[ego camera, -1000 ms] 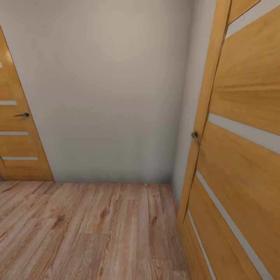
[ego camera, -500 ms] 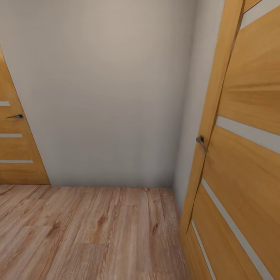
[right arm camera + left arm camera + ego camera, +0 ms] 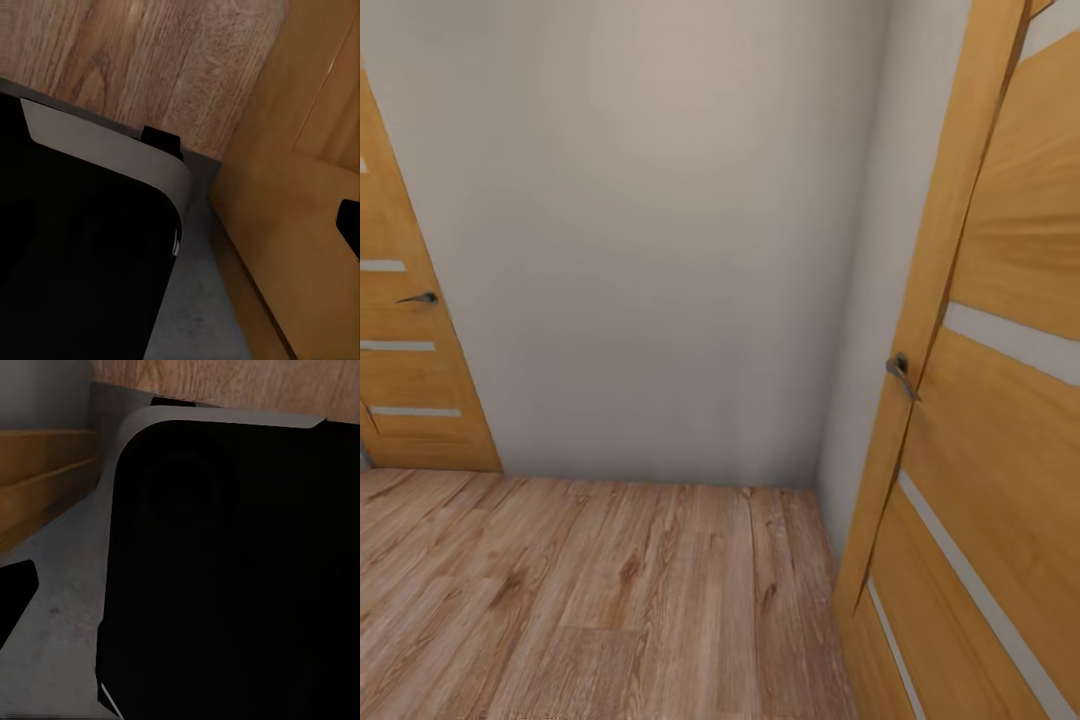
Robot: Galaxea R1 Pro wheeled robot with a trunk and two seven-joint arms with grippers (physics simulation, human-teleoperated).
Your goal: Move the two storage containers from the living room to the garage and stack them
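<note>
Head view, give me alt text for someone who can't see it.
A plain white wall meets a light wood-plank floor, with an orange-brown door at the left and another door, with a metal handle, close at the right.

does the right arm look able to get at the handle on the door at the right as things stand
Probably not yet. In the head view the door handle sits on the edge of the orange-brown door at the right, with bare wood-plank floor before it, and no arm is raised toward it. Nothing blocks the way.
</note>
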